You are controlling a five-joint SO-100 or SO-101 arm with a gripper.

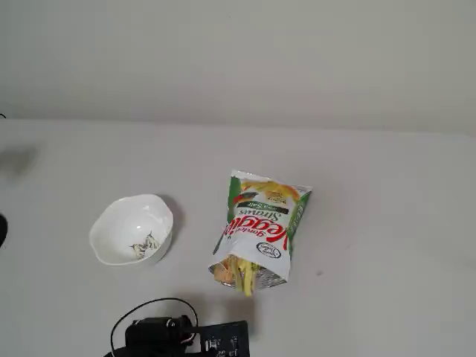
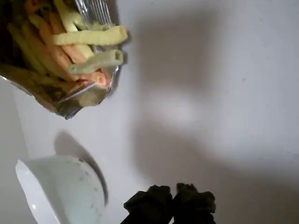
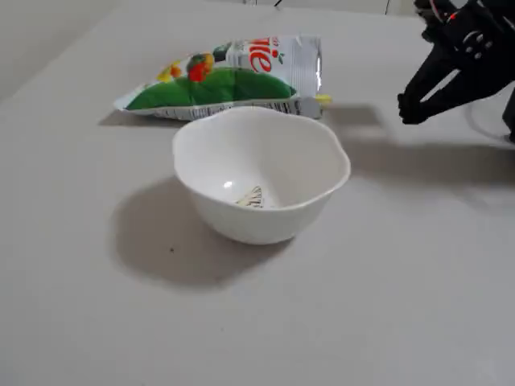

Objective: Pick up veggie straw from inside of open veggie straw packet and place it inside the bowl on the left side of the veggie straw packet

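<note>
A: Lying flat on the pale table (image 1: 387,223), the veggie straw packet (image 1: 260,227), long axis running up and down in a fixed view, open mouth facing the lower edge, toward the black arm.

B: And in the wrist view, showing that mouth at upper left, silvery lining exposed, sticks spilling out. Poking past the lip, the veggie straw (image 2: 91,37), pale yellow, long axis nearly level across the picture, free end pointing right. Crowding beneath it, a greenish stick and several orange ones.

A: Sitting upright left of the packet, well apart from it, the bowl (image 1: 132,229), small dark mark inside.

B: Hovering off the table, the gripper (image 3: 412,108), just beyond the packet's mouth in a fixed view, touching nothing.

A: Fingers pressing together at the tips in the wrist view (image 2: 172,198), gripping nothing.
</note>
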